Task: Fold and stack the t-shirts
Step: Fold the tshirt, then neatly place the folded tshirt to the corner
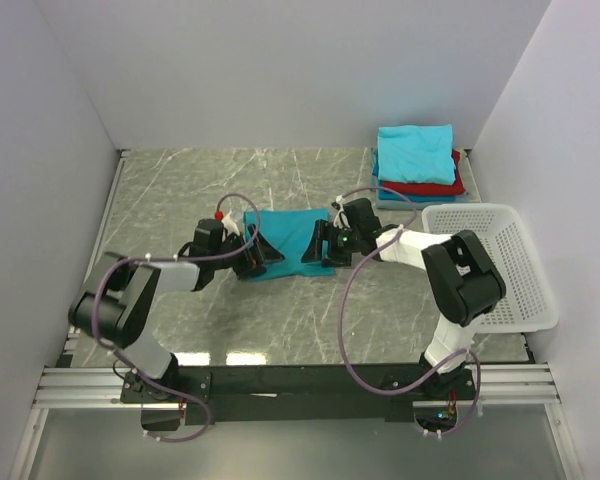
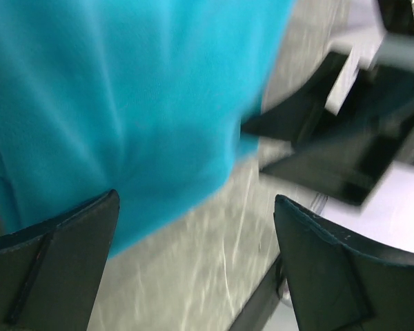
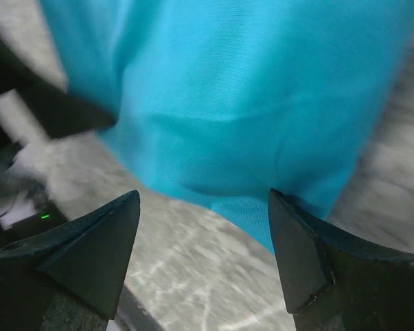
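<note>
Grey marble desk (image 1: 180, 200), white walls around it. Teal t-shirt (image 1: 292, 252) lies flat mid-desk. Left pincer (image 1: 257, 256) is at its left edge and right pincer (image 1: 325, 243) at its right edge, both spread, nothing between the fingers. Folded shirt stack (image 1: 417, 165), teal over red, sits in the far right corner. White lattice basket (image 1: 500, 265) is just in front of it.

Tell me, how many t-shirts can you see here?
4 visible: one teal shirt spread alone in the middle, and three piled at far right, a teal top shirt, a red shirt under it, and a blue shirt lowest. More may be hidden between them.
</note>
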Robot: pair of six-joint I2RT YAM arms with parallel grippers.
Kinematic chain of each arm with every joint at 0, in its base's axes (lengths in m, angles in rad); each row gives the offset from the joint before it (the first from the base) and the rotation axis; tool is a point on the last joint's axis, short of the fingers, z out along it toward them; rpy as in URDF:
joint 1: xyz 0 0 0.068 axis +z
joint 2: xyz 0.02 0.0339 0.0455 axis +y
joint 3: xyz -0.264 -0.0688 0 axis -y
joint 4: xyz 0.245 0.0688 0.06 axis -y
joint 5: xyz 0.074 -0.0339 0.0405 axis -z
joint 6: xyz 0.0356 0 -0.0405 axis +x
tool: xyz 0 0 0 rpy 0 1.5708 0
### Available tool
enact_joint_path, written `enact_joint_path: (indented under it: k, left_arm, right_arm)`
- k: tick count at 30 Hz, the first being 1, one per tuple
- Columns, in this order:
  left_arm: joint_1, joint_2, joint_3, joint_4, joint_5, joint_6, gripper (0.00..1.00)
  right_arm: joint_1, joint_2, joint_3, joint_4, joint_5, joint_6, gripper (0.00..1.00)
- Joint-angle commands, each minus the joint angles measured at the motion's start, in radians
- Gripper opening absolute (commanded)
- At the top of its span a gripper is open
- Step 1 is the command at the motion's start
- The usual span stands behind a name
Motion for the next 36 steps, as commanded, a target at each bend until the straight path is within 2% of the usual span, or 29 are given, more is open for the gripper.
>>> enact_joint_path:
  k: [1,5,8,10,15,22,29,36]
  left_arm:
    - [-0.044,-0.136,-0.076,-0.035,-0.049,-0.016,1.00]
    - [-0.061,-0.319,-0.093,-0.111,-0.108,-0.013,0.99]
    - [-0.061,-0.378,-0.030,-0.243,-0.205,0.044,0.99]
    - [-0.059,-0.377,0.011,-0.265,-0.252,0.059,0.99]
    - [-0.047,-0.250,0.132,-0.236,-0.224,0.113,0.99]
    - [0.011,-0.029,0.270,-0.202,-0.136,0.103,0.99]
    - [0.036,0.155,0.375,-0.218,-0.147,0.193,0.99]
    - [0.039,0.168,0.382,-0.197,-0.078,0.191,0.99]
  right_arm:
    - [-0.013,-0.092,-0.001,-0.168,0.154,-0.117,0.82]
    - [-0.013,-0.209,0.020,-0.248,0.185,-0.170,0.82]
    - [-0.013,-0.301,0.028,-0.265,0.195,-0.177,0.82]
    - [-0.013,-0.331,0.049,-0.285,0.256,-0.171,0.84]
    - [-0.013,-0.283,0.123,-0.333,0.330,-0.158,0.85]
    - [-0.013,-0.126,0.250,-0.352,0.372,-0.139,0.85]
    - [-0.015,0.036,0.328,-0.339,0.408,-0.136,0.85]
    - [-0.016,0.136,0.382,-0.328,0.382,-0.139,0.84]
